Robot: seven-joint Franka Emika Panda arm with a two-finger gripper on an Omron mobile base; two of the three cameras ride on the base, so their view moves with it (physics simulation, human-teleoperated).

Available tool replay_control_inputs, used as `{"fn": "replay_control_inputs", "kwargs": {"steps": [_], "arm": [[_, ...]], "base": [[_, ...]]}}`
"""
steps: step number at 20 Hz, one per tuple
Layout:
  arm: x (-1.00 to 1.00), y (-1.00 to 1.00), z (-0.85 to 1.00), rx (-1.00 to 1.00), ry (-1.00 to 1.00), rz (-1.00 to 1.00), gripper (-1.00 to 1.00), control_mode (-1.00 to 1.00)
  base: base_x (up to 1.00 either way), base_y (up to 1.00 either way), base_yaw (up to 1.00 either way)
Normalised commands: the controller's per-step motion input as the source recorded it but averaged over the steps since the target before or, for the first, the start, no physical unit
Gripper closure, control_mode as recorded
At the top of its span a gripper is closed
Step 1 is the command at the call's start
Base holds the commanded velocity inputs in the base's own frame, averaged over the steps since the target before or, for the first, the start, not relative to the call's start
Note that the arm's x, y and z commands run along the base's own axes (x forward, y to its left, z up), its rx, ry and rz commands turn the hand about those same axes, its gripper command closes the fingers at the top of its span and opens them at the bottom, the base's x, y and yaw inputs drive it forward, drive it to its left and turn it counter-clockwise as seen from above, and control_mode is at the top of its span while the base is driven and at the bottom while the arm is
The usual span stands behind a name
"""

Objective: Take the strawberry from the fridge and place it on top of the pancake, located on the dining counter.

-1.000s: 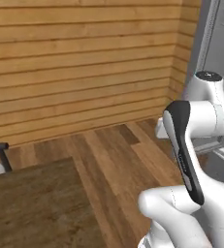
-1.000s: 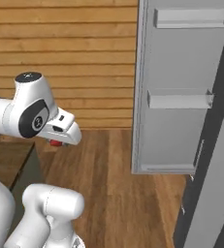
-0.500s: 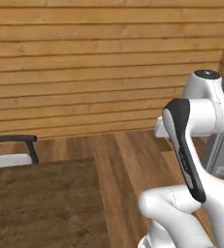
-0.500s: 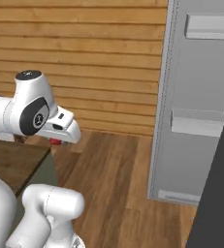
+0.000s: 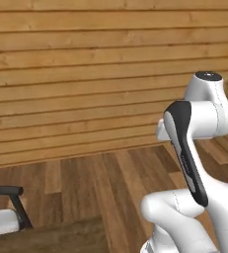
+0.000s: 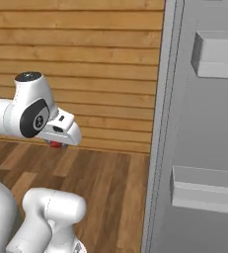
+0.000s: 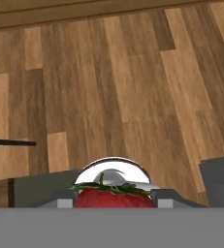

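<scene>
Between the gripper's (image 7: 114, 203) two dark finger tips, the strawberry (image 7: 114, 197) sits clamped, its red body and green leafy cap low in the hand view with plank floor far beneath it. From the right base view the same berry shows as a small red spot (image 6: 56, 144) tucked under the white hand, held up off the floor and clear of the fridge (image 6: 204, 148).

What has changed is the whole outlook, not the berry. Over the last second both base views have swung: the fridge, earlier a full door with its shelves standing off to the right, now crowds the right half of the right base view, while in the left base view the wooden wall has slid across and the dark-framed stool (image 5: 7, 210) has shifted lower at the left, with the dark brown edge of the dining counter (image 5: 56, 238) beside it. That points to the base turning and driving, with the arm held in one pose and the berry keeping its place in the grip. By my judgement the pick is done and the carry toward the counter is under way; the pancake has yet to appear, so placing is some way off.

Each view adds something. The hand view alone makes the grasp plain, fingers closed on the fruit. The right base view gives the berry's place relative to the fridge, well apart from its door. The left base view hides the berry behind the arm's white links but is the one that shows the counter and stool.
</scene>
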Motion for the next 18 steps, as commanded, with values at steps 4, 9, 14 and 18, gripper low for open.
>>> {"fn": "replay_control_inputs", "kwargs": {"steps": [4,9,14,18], "arm": [[0.0,0.0,0.0,0.0,0.0,0.0,1.0,1.0],[0.0,0.0,0.0,0.0,0.0,0.0,1.0,1.0],[0.0,0.0,0.0,0.0,0.0,0.0,1.0,1.0],[0.0,0.0,0.0,0.0,0.0,0.0,1.0,1.0]], "base": [[1.0,0.23,-0.13],[1.0,0.27,-0.11],[1.0,0.34,-0.02],[1.0,0.4,0.14]]}}
